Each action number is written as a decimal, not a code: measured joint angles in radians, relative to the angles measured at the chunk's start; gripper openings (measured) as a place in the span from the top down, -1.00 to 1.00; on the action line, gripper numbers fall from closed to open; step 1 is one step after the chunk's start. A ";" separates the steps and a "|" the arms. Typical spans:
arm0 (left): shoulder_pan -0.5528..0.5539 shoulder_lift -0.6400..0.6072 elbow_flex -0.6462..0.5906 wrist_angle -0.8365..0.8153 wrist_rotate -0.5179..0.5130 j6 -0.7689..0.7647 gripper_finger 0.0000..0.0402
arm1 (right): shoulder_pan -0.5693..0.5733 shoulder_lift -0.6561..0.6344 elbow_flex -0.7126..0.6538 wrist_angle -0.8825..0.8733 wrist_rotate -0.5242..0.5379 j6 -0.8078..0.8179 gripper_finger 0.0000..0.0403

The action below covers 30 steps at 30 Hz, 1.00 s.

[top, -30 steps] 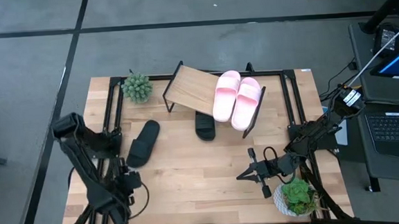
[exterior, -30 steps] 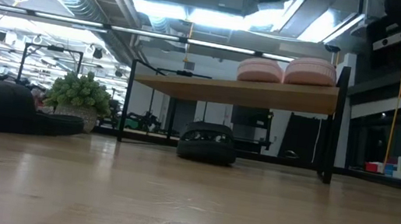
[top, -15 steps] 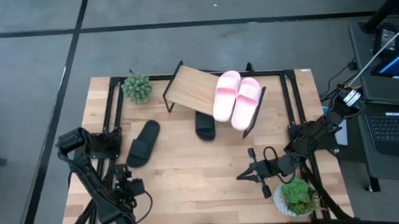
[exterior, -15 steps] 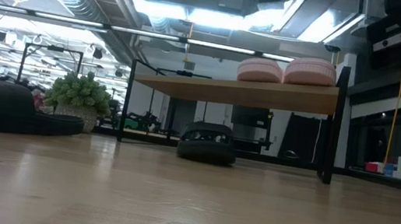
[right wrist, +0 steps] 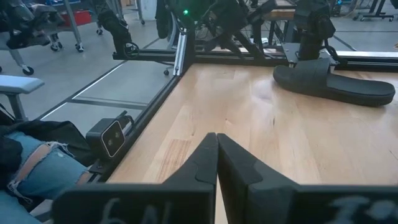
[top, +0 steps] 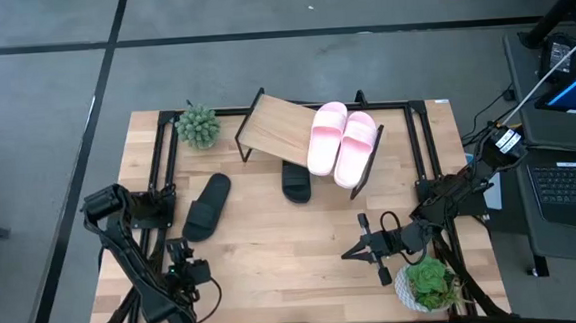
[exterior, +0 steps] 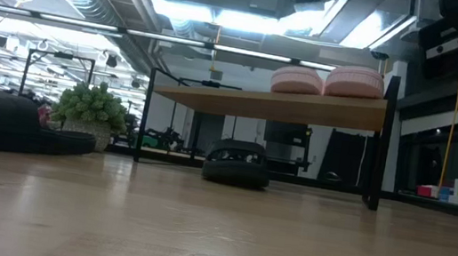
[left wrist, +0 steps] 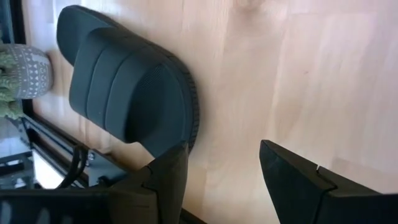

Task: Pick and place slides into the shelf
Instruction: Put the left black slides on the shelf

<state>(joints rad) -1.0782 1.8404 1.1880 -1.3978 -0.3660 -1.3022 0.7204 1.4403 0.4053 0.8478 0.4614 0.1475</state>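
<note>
1. Pale pink slides, a pair [top: 342, 143], lie side by side on the right half of the shelf [top: 271, 122], whose light wood board slants on a thin black frame at the far middle of the tabletop [top: 294, 251].
2. One black slide [top: 295, 180] lies on the tabletop, partly tucked under the shelf's near edge; the low view shows it beneath the board [exterior: 237, 163].
3. The other black slide [top: 207, 206] lies on the tabletop to the left of the shelf, well apart from it, angled.
4. The left claw [top: 182, 275] sits low over the near left part of the tabletop, just short of that slide's near end; its wrist view shows the fingers [left wrist: 292, 180] spread apart and released, with the slide [left wrist: 130, 93] just ahead of them.
5. The right claw [top: 354, 251] waits over the near right part of the tabletop, clenched, fingers pressed together and holding nothing [right wrist: 216, 163].
6. A small green plant [top: 198, 126] stands by the shelf's left end, and another plant [top: 428, 281] stands at the near right corner.
</note>
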 joint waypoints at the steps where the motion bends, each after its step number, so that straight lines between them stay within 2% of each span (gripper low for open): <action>1: 0.000 0.000 -0.009 -0.001 0.000 0.000 0.05 | 0.000 0.000 0.000 0.000 0.000 -0.001 0.94; 5: 0.000 0.000 -0.070 0.032 -0.006 0.002 0.05 | 0.000 0.000 0.000 0.000 0.000 -0.002 0.94; 11: 0.002 0.000 -0.146 0.066 -0.074 -0.004 0.05 | 0.000 0.000 0.000 0.000 0.000 0.001 0.94; 30: 0.006 -0.001 -0.296 0.144 -0.034 0.004 0.05 | 0.000 0.000 0.000 0.000 0.000 0.001 0.94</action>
<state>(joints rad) -1.0721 1.8393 0.8924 -1.2539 -0.3996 -1.2984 0.7204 1.4403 0.4053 0.8478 0.4614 0.1489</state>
